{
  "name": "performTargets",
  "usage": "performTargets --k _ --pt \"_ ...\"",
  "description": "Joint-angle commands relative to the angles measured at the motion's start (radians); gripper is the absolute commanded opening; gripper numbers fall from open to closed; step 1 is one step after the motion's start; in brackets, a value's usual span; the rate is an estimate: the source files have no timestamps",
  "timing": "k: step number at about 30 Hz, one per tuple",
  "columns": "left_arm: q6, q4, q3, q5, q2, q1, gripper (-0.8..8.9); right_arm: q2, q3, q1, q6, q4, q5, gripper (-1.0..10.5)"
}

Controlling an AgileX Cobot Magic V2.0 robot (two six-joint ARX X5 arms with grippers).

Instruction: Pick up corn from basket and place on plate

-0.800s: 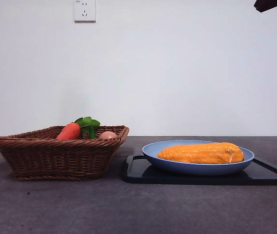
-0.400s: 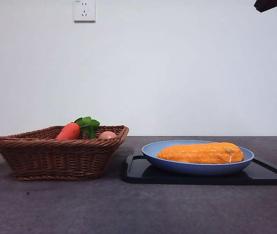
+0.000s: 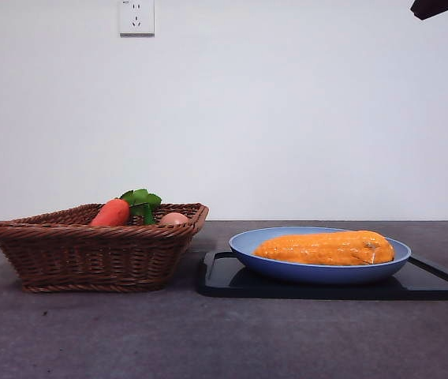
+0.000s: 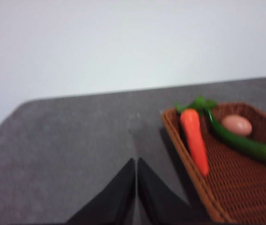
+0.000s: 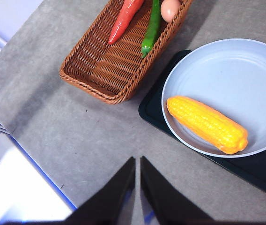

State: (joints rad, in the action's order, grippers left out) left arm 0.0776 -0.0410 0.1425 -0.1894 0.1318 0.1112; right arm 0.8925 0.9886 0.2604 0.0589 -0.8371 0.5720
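The orange-yellow corn (image 3: 326,247) (image 5: 207,123) lies lengthwise in the light-blue plate (image 3: 244,242) (image 5: 226,65), free of any gripper. To the plate's left stands the brown wicker basket (image 3: 90,257) (image 5: 106,70) (image 4: 245,187). My right gripper (image 5: 137,161) is shut and empty, high above the table with corn and basket below it; in the front view it shows only as a black tip (image 3: 437,7) at the top right corner. My left gripper (image 4: 136,161) is shut and empty, over bare table beside the basket.
The basket holds a red-orange carrot (image 3: 112,212) (image 4: 195,140) (image 5: 123,19), a green pepper (image 4: 243,142) (image 5: 151,28) and a tan egg-like ball (image 3: 174,219) (image 4: 236,125) (image 5: 170,8). A flat black tray (image 3: 224,276) (image 5: 259,173) lies under the plate. A wall socket (image 3: 136,16) is behind.
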Motion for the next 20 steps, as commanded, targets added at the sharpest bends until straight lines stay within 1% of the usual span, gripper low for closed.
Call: performTargets --k 1,6,11,20 --pt "-0.020 0.010 -0.042 -0.001 -0.039 0.004 0.08 0.007 0.019 0.004 -0.008 0.008 0.000 0.0" --pt "-0.031 0.000 -0.094 -0.001 -0.090 0.004 0.08 0.007 0.019 0.004 -0.008 0.008 0.000 0.0" --pt "-0.031 -0.076 -0.111 -0.001 -0.126 0.006 0.08 0.007 0.019 0.004 -0.008 0.007 0.000 0.0" --pt "-0.045 -0.133 -0.140 -0.001 -0.129 0.006 0.08 0.007 0.019 0.004 -0.008 0.007 0.000 0.0"
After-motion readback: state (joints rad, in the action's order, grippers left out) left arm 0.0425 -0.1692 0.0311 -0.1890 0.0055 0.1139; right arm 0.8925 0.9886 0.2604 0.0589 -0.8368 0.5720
